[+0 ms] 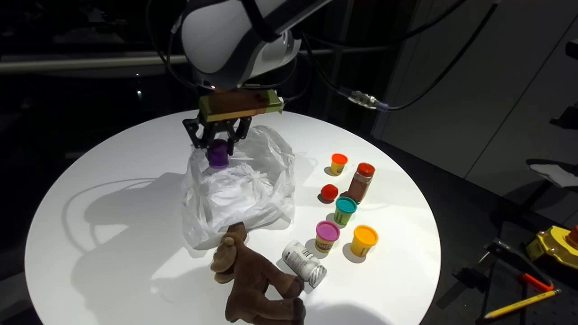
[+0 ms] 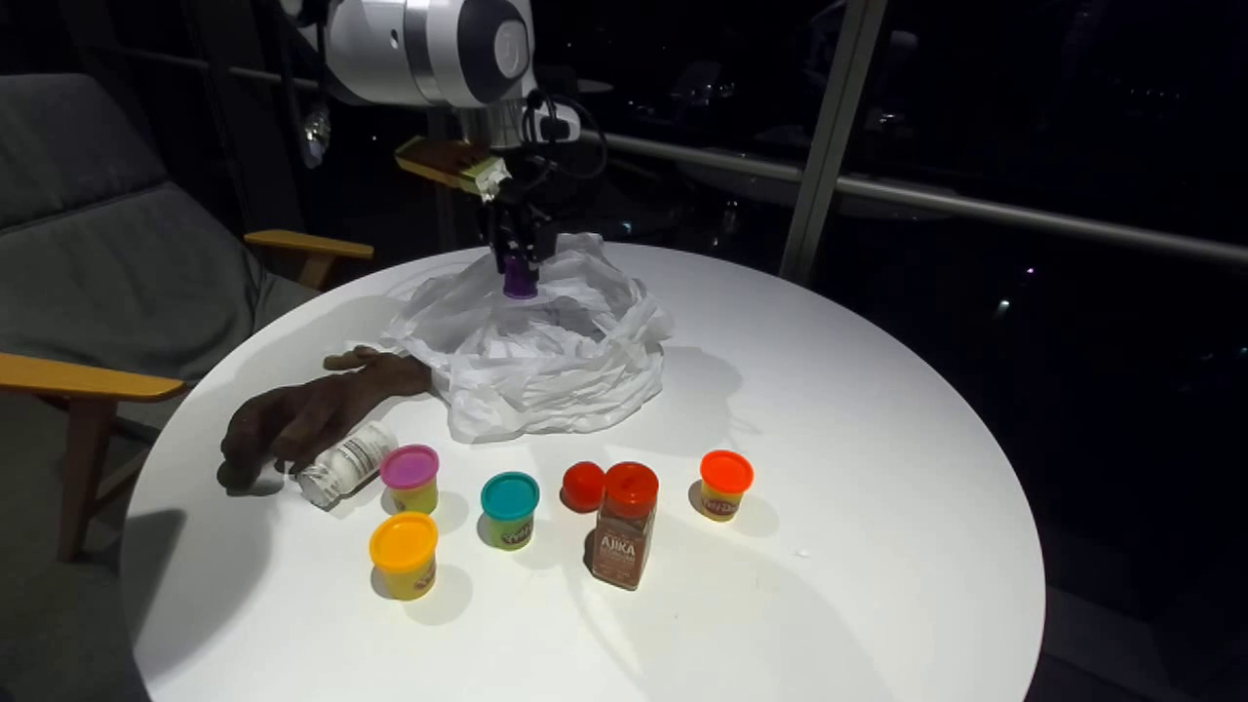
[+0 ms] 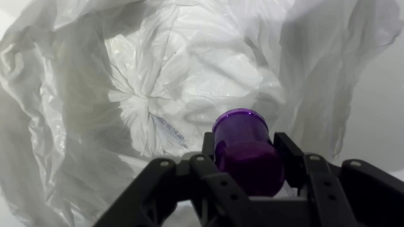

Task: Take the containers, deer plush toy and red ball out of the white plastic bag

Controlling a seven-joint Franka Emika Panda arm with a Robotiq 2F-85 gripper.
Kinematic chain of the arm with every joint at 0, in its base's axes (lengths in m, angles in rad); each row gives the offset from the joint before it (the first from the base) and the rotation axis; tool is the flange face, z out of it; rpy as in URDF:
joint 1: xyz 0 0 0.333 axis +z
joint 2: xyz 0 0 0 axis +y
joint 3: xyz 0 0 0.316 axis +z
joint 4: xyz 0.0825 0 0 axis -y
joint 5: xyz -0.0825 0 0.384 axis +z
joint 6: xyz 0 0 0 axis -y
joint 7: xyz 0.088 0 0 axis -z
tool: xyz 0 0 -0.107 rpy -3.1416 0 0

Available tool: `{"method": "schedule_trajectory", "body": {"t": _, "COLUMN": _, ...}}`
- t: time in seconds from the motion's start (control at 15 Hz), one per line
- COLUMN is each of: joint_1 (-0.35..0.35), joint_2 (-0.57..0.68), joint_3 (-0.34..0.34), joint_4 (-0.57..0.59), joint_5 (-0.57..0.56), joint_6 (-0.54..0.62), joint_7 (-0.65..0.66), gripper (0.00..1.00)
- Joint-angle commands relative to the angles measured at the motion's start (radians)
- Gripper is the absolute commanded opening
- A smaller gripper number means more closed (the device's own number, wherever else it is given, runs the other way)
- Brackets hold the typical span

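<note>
My gripper (image 1: 220,150) is shut on a dark purple container (image 3: 241,129), its black fingers on both sides. It hangs over the mouth of the white plastic bag (image 2: 556,395), near one rim; whether its bottom dips below the rim I cannot tell. Only crumpled film shows inside the bag. The brown deer plush toy (image 1: 257,275) lies on its side against the bag. On the table stand containers with orange-red (image 1: 338,164), teal (image 1: 345,210), pink-purple (image 1: 326,236) and yellow (image 1: 363,240) lids. Near the teal one rests the red ball (image 2: 584,486).
A red-capped spice jar (image 2: 625,526) stands close to the ball. A white bottle (image 1: 303,263) lies by the deer's legs. The round white table (image 1: 113,271) ends in a curved edge. A grey armchair (image 2: 88,224) sits beside it in an exterior view.
</note>
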Motion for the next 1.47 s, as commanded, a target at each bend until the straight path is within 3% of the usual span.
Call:
{"method": "schedule_trajectory", "body": {"t": 0.0, "joint_1": 0.028, "joint_2": -0.189, "joint_3": -0.02, "joint_4": -0.236, "joint_5": 0.016, "joint_6": 0.108, "joint_7": 0.089, "gripper": 0.25}}
{"method": "schedule_trajectory", "body": {"t": 0.73, "joint_1": 0.113, "joint_2": -0.55, "joint_3": -0.175, "joint_4": -0.768, "joint_5": -0.107, "joint_6": 0.386, "joint_7": 0.529, "gripper": 0.25}}
{"method": "schedule_trajectory", "body": {"t": 1.0, "joint_1": 0.111, "joint_2": -0.66, "joint_3": -0.187, "joint_4": -0.996, "joint_5": -0.179, "joint_6": 0.488, "joint_7": 0.689, "gripper": 0.25}}
{"method": "schedule_trajectory", "body": {"t": 1.13, "joint_1": 0.124, "joint_2": -0.724, "joint_3": -0.195, "joint_4": -1.115, "joint_5": -0.236, "joint_6": 0.52, "joint_7": 0.767, "gripper": 0.25}}
{"method": "schedule_trajectory", "body": {"t": 1.27, "joint_1": 0.155, "joint_2": -0.803, "joint_3": -0.234, "joint_4": -1.229, "joint_5": -0.368, "joint_6": 0.532, "joint_7": 0.915, "gripper": 0.25}}
{"method": "schedule_trajectory", "body": {"t": 1.4, "joint_1": 0.24, "joint_2": -0.884, "joint_3": -0.339, "joint_4": -1.313, "joint_5": -0.503, "joint_6": 0.512, "joint_7": 1.077, "gripper": 0.25}}
